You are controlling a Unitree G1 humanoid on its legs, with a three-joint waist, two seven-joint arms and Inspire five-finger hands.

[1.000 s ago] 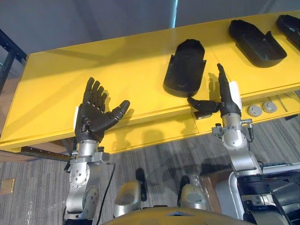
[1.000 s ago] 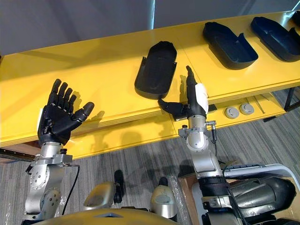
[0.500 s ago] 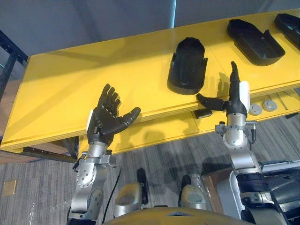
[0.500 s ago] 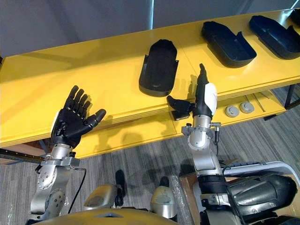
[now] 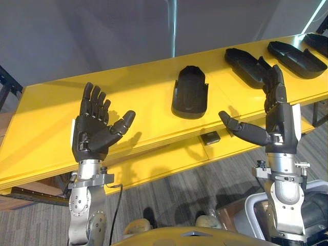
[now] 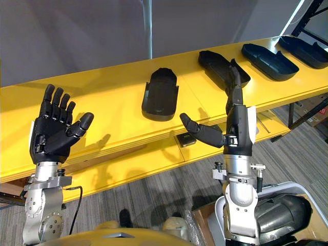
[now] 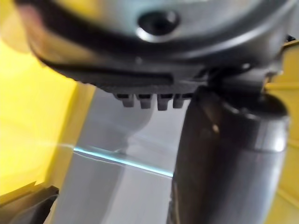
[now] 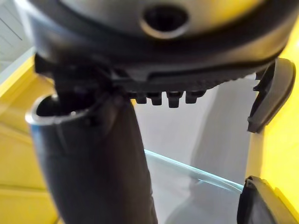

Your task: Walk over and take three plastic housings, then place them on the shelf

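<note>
Left eye view gives you left hand (image 5: 92, 136) and right hand (image 5: 281, 123) spread, empty; right wrist view adds a plastic housing (image 8: 275, 88) beyond it.

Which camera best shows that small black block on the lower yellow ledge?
The left eye view: the small black block lies whole on the lower ledge, clear of the right hand. In the right eye view that hand's thumb overlaps its top edge. The wrist views face the wall instead.
</note>
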